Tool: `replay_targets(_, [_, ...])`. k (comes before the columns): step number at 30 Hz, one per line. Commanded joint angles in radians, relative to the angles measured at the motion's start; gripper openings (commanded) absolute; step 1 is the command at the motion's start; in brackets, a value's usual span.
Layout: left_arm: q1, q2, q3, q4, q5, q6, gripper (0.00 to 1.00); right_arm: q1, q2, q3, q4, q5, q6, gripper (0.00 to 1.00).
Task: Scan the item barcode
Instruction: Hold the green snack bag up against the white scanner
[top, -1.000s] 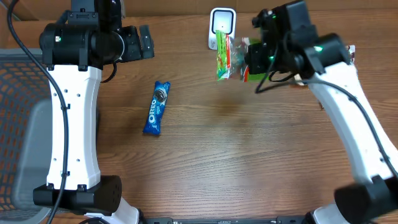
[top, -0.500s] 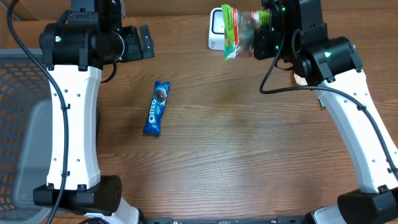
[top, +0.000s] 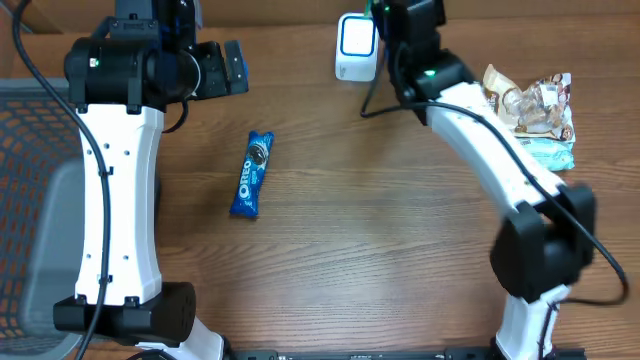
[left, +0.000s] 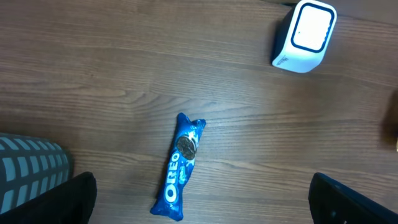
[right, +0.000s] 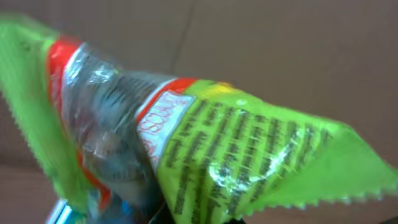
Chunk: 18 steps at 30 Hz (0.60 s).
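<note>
Green snack packet (right: 186, 137) held up at the scanner (top: 357, 45)
The right gripper (top: 390, 15) pinches it tight, seemingly to present its barcode; the left gripper (top: 232, 68) hangs spread wide, idle.

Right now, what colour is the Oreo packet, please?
The Oreo packet is blue, clearest in left wrist view.

The table (top: 380, 230) is seen as matt, brown, wood-grained. Below the left jaws, the Oreo pack (left: 180, 168) is wrapped in glossy blue film. The scanner (left: 305, 36) is smooth white plastic. Between the right jaws, the green packet (right: 186, 143) is crinkled, shiny film.
</note>
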Motion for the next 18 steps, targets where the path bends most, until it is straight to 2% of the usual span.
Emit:
replay_targets(1, [-0.006,0.002,0.005,0.003,0.003,-0.021,1.0,0.008,0.053,0.027,0.161,0.112,-0.219,0.04])
replay_targets(8, [-0.006,0.002,0.005,0.003,0.003,-0.021,1.0,0.008,0.19,0.027,0.482,0.09,-0.557,0.04])
replay_targets(9, [-0.006,0.002,0.005,0.003,0.003,-0.021,1.0,0.008,0.207,0.027,0.518,0.067,-0.644,0.04])
replay_targets(13, [-0.006,0.002,0.005,0.003,0.003,-0.021,1.0,0.008,0.245,0.027,0.517,-0.045,-0.846,0.04])
replay_targets(18, [-0.006,0.002,0.005,0.003,0.003,-0.021,1.0,0.009,0.261,0.027,0.516,-0.155,-0.978,0.04])
